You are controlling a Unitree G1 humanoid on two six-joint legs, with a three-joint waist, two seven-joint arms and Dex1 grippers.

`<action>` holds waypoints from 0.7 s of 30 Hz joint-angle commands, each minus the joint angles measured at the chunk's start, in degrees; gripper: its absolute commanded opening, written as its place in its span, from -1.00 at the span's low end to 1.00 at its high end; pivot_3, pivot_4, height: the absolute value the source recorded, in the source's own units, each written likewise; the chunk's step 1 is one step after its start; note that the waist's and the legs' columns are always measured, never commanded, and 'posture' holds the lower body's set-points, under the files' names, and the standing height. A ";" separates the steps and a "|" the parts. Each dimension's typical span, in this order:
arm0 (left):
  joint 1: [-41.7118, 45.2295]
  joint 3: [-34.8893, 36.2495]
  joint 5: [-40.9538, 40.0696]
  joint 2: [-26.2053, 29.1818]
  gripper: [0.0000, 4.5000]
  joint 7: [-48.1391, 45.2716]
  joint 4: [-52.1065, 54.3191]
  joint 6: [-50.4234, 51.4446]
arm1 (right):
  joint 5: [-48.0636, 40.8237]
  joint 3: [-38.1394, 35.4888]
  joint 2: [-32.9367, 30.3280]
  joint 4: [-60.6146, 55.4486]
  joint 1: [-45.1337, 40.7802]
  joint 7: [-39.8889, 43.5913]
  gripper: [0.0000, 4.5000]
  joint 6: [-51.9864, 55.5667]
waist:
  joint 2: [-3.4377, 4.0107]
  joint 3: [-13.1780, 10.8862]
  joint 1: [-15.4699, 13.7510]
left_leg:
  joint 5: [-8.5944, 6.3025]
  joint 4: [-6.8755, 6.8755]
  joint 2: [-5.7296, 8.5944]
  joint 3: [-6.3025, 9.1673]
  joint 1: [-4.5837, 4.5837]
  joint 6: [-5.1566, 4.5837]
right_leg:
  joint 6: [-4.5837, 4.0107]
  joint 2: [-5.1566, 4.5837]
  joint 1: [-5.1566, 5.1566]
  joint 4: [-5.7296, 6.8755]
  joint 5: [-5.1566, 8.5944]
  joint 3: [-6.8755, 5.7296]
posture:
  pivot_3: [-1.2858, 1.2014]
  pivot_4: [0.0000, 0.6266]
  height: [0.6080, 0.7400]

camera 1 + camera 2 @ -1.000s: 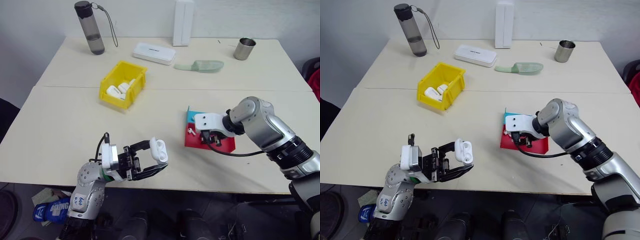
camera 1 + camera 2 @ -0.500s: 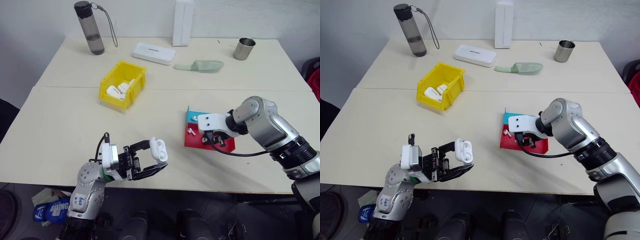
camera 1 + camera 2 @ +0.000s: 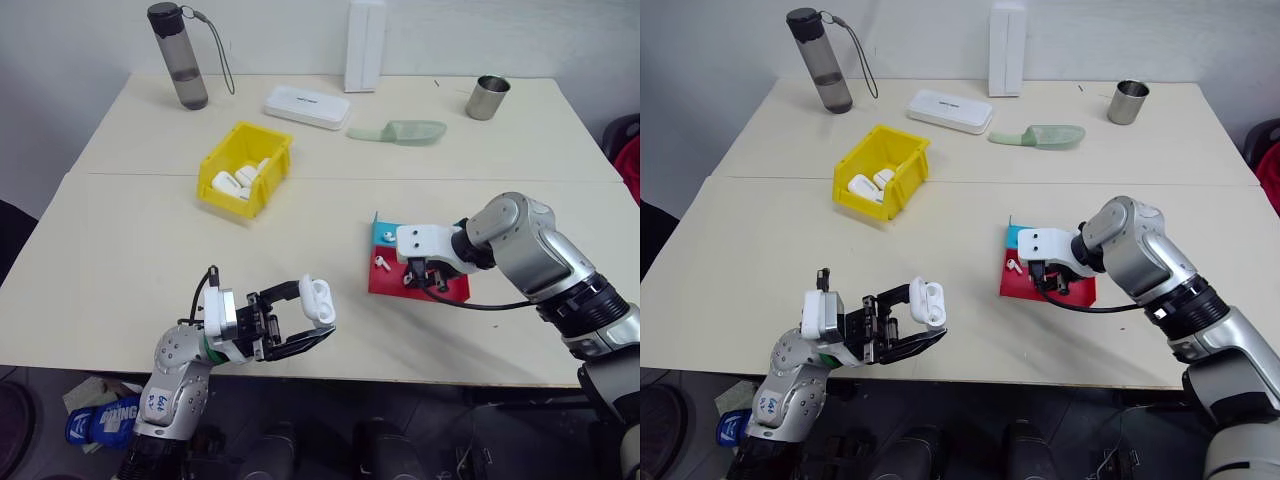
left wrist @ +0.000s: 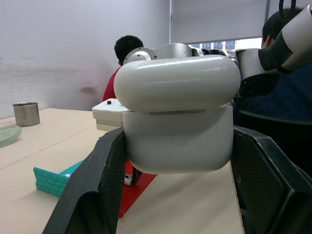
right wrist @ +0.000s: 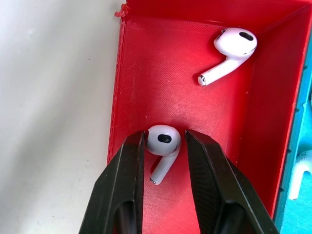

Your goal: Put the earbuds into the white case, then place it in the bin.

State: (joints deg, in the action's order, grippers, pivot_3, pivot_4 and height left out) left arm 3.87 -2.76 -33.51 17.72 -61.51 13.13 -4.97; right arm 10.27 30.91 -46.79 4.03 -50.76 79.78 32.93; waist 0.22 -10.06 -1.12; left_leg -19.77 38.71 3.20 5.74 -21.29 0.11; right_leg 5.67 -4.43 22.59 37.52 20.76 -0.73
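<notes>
My left gripper (image 3: 316,312) is shut on the white case (image 3: 318,298), held above the table's near edge with its lid (image 4: 178,80) wide open. Over the red tray (image 3: 385,283), my right gripper (image 3: 418,278) points down. Its two black fingers (image 5: 124,180) press on either side of one earbud (image 5: 163,140) lying on the tray floor. A second earbud (image 5: 234,44) lies loose further along the same tray (image 5: 161,73). The yellow bin (image 3: 245,128) stands far to the left on the table, apart from both grippers.
The bin holds several white cases. Along the table's far side stand a dark bottle (image 3: 180,55), a flat white box (image 3: 307,106), a tall white box (image 3: 366,45), a green scoop (image 3: 405,131) and a metal cup (image 3: 488,97). A person (image 4: 127,48) sits beyond.
</notes>
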 commanded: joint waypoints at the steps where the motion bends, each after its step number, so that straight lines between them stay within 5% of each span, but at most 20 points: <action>1: -0.06 0.21 -0.60 0.33 0.23 0.00 2.54 -0.62 | -0.50 -0.97 0.48 -1.64 1.11 0.27 -0.71 1.15 | 0.00 0.00 0.03 | 0.00 0.00 0.00 0.00 0.00 0.00 | 0.00 0.00 0.00 0.00 0.00 0.00 | 0.03 -0.52 1.00; 11: 1.23 1.03 -3.27 0.75 0.23 0.45 2.94 1.98 | -5.79 -7.38 0.18 -4.98 2.38 -0.09 -0.81 1.50 | 0.00 0.00 -0.05 | 0.00 0.01 0.00 0.00 0.00 0.00 | 0.00 0.00 0.00 0.00 0.00 0.00 | 0.03 -0.52 1.00; 17: 4.58 2.33 -9.41 1.57 0.23 -0.31 4.10 8.01 | -30.02 -28.43 2.35 -12.58 10.65 3.20 -0.81 -0.52 | -0.01 -0.01 -0.26 | 0.00 0.00 0.00 0.04 -0.02 0.00 | 0.01 0.00 -0.02 -0.01 0.00 -0.04 | 0.03 -0.52 1.00; 19: 5.97 2.83 -10.65 1.85 0.23 -0.85 4.00 9.43 | -42.55 -37.70 7.93 -16.52 11.93 -3.69 -0.81 9.90 | -0.03 -0.02 -0.22 | 0.00 0.02 0.00 0.07 -0.01 -0.01 | 0.01 -0.01 -0.07 -0.01 -0.01 -0.07 | 0.03 -0.52 1.00; 21: 8.12 3.14 -11.38 2.38 0.23 -2.84 2.44 10.38 | -51.06 -43.71 14.79 -22.22 15.37 -9.07 -0.81 8.11 | -0.05 -0.03 0.11 | 0.00 0.05 -0.02 0.06 0.00 0.00 | 0.01 0.01 -0.07 0.02 -0.01 -0.07 | 0.03 -0.52 1.00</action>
State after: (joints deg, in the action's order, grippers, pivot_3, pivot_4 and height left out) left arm 10.71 -0.42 -42.89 19.33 -62.82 14.85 4.92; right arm -32.47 -7.80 -34.57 -12.28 -36.76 74.93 40.81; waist 0.17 -10.09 -1.01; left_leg -19.78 38.81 3.16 5.79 -21.30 0.13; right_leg 5.68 -4.40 22.54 37.62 20.75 -0.82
